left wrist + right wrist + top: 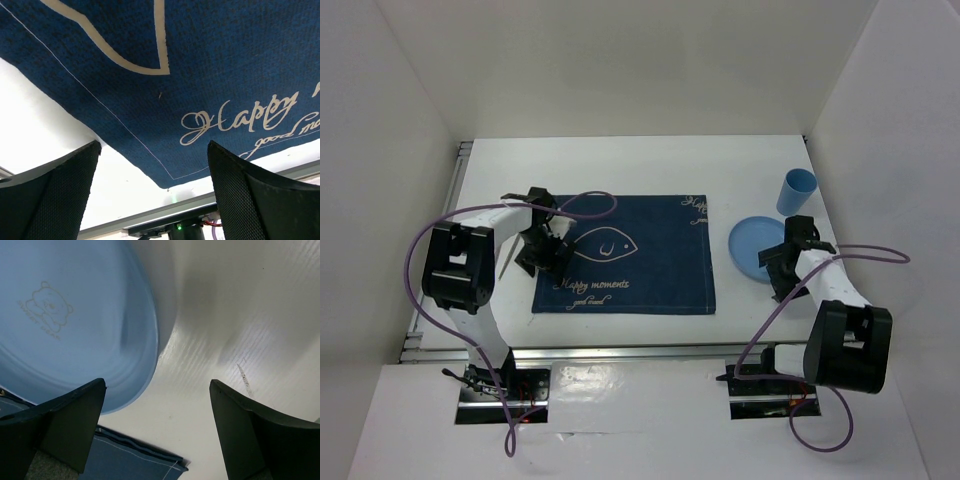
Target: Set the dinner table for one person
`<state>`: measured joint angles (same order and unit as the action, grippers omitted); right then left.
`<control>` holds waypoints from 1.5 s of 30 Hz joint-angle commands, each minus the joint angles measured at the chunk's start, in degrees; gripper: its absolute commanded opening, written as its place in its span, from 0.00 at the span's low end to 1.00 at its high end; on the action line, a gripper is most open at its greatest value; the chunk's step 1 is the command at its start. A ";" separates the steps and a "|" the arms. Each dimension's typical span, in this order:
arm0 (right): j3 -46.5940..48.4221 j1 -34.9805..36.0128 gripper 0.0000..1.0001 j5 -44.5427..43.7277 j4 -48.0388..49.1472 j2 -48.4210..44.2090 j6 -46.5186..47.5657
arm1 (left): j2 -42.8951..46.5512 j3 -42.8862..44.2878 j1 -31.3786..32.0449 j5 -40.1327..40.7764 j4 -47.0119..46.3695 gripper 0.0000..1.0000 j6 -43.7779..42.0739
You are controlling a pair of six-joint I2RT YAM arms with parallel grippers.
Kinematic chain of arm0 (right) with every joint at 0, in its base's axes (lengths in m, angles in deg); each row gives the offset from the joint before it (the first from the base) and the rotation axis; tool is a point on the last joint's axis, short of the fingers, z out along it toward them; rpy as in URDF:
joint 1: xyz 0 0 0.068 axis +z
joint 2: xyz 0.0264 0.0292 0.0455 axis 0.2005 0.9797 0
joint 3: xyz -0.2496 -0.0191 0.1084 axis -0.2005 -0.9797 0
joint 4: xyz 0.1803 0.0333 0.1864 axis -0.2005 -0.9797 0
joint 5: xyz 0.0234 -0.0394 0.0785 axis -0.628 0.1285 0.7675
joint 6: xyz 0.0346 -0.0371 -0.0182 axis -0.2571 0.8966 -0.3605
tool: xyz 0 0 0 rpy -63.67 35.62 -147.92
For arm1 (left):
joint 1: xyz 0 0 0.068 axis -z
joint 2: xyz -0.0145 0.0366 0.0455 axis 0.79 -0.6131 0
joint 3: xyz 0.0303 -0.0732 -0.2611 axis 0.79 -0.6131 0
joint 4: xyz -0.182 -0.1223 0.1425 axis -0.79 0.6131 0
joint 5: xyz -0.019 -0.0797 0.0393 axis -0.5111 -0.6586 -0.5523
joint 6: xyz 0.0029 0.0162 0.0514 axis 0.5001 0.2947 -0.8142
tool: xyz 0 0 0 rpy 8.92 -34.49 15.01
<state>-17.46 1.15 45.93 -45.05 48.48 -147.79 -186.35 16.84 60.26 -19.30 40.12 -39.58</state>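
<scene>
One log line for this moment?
left gripper open over mat corner | right gripper open over plate rim | plate on table, right of mat | cup beyond plate

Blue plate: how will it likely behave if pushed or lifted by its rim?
The blue plate looks rigid and glossy, so it would probably slide on the smooth table rather than tip. Its shallow, thin rim seems awkward to pinch. The bear print suggests light children's plastic, probably not fragile.

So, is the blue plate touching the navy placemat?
Apart. Top external view shows a strip of white table between the blue plate and the navy placemat.
</scene>
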 commanded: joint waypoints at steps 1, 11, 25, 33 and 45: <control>-1.19 -0.04 0.92 -0.79 5.20 -0.04 -2.71 | -0.57 -0.62 0.10 -3.10 0.42 0.93 -0.92; -1.73 -0.04 0.75 -0.53 11.63 7.07 -5.34 | 0.83 -1.76 0.10 -4.68 0.95 0.92 -1.44; -4.45 -0.04 0.00 3.95 11.35 3.13 -10.63 | 3.92 -3.35 0.10 -4.24 0.42 0.93 -1.44; 2.12 4.85 0.00 10.12 14.70 -7.51 5.18 | 6.55 -0.36 -0.43 -4.24 0.95 0.94 -2.50; 24.45 33.69 0.00 15.38 17.17 18.02 34.80 | 11.47 8.78 -8.07 -2.31 3.77 0.96 1.01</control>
<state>3.59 30.46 59.44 -27.08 60.10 -121.83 -176.93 24.53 55.21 -22.66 42.64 -40.65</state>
